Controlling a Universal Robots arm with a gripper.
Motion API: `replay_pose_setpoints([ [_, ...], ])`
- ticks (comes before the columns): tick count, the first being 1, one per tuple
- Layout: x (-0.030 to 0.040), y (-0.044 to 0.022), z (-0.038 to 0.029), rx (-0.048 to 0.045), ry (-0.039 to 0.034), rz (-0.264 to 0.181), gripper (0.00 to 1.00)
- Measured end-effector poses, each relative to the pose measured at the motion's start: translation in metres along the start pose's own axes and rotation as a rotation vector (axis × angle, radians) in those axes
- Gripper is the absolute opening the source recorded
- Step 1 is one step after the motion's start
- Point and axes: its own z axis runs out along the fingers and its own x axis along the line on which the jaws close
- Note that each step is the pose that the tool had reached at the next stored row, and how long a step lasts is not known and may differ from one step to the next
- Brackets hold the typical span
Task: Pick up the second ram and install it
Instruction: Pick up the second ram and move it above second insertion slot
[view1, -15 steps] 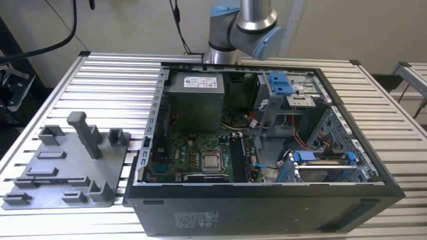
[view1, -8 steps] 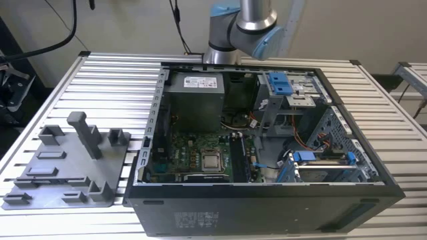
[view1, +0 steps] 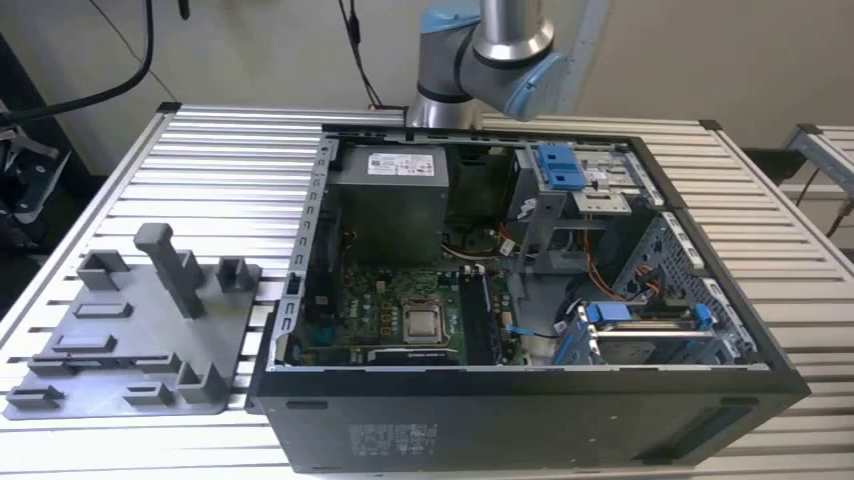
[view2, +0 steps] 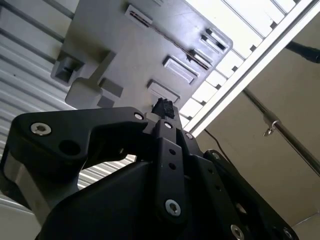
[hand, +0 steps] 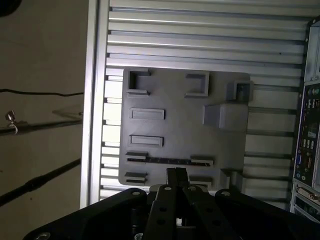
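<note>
You have the gripper (hand: 176, 174) poised well above the grey tray (hand: 175, 131), with its two fingers drawn together so the tips meet and nothing between them (the second wrist view shows the same closed tips over the tray). The second ram (hand: 167, 161) is not yet lifted. In the first wrist view it lies in the tray just beyond the fingertips, seated between two grey end clips (hand: 136, 158) in a row near the tray's edge. Its long axis runs from the table's outer rail (hand: 94, 100) toward the computer case (view1: 534, 430), so it lies crosswise to the line where your fingers meet. You see it edge-on as a thin, straight, dark strip, far slimmer than the grey blocks around it, and the tray itself stands on the table just beside the open case, at the exterior view's left
</note>
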Motion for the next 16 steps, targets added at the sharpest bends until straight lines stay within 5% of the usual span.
replay_pose_setpoints([
  [16, 0.0, 0.0001, 0.0, 0.0012, 0.0026, -0.058, 0.11],
])
